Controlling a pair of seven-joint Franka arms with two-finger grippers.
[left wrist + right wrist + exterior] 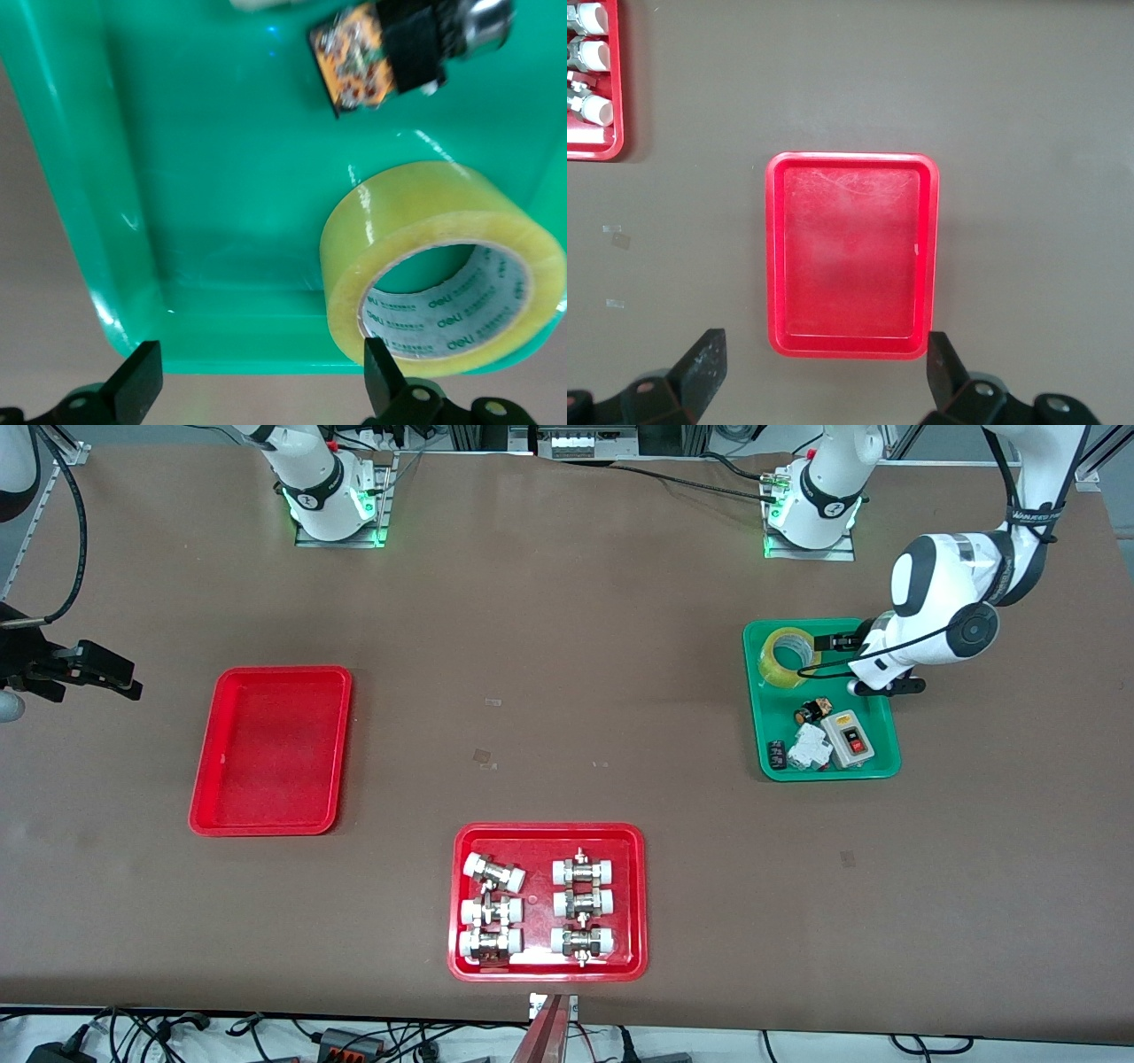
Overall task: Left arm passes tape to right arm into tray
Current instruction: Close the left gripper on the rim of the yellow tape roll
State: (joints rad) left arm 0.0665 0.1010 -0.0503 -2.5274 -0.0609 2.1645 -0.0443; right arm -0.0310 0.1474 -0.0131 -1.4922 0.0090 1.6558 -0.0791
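Note:
The yellow tape (790,657) lies flat in the green tray (873,767), in the corner farthest from the front camera. My left gripper (842,642) is open and low over that tray's farther rim, beside the tape. In the left wrist view the tape (443,266) lies against the green tray's wall (80,177), and one fingertip (379,372) of my left gripper (261,385) reaches its edge. The plain red tray (270,753) is empty. My right gripper (124,677) waits, open and empty, over the table beside it; it also shows in its wrist view (824,367) with the tray (850,266) ahead.
The green tray also holds a grey switch box (848,738), white parts (808,748) and a small circuit piece (815,710) (354,57). A wider red tray (549,833) with several metal fittings stands near the front edge.

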